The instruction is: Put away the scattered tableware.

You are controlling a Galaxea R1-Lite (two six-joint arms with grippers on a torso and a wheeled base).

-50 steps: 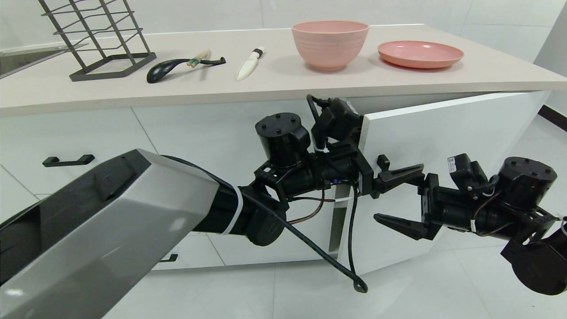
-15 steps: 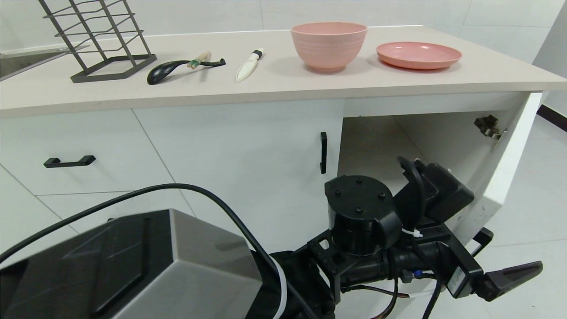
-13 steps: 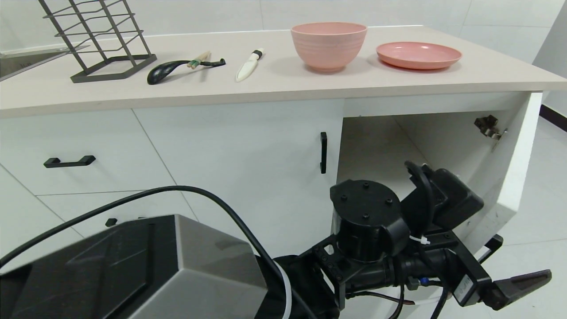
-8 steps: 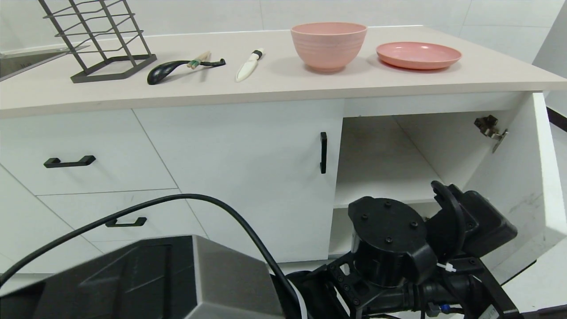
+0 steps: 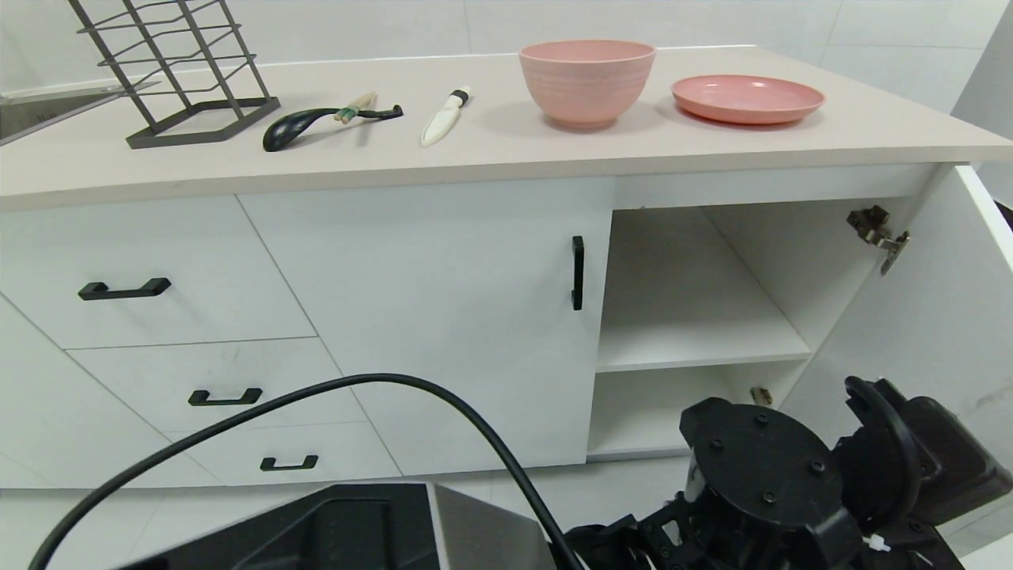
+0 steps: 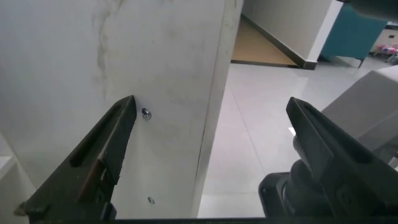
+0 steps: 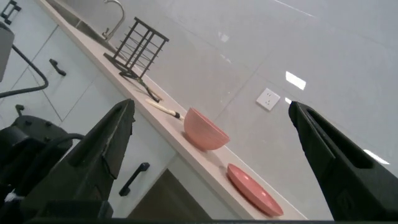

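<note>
On the counter (image 5: 491, 154) stand a pink bowl (image 5: 587, 79) and a pink plate (image 5: 748, 96). Left of them lie a white knife (image 5: 445, 117), chopsticks (image 5: 354, 105) and a black spoon (image 5: 297, 125). My left gripper (image 6: 211, 106) is open, low beside the opened cabinet door (image 6: 93, 62), whose edge lies between its fingers without touching them. My right gripper (image 7: 211, 107) is open and holds nothing; beyond it I see the bowl (image 7: 205, 130), the plate (image 7: 252, 190) and the knife (image 7: 163, 109) at a tilt.
A dark wire rack (image 5: 178, 71) stands at the counter's left, by a sink (image 5: 39, 107). The right cabinet's door (image 5: 934, 317) hangs wide open, baring a white shelf (image 5: 688, 336). Drawers with black handles (image 5: 124, 288) fill the left front. My left wrist (image 5: 775, 491) is low at the right.
The cabinet door has swung from nearly closed to wide open. My left arm has moved down and right with it, its gripper dropping below the head view. The right arm has left the head view.
</note>
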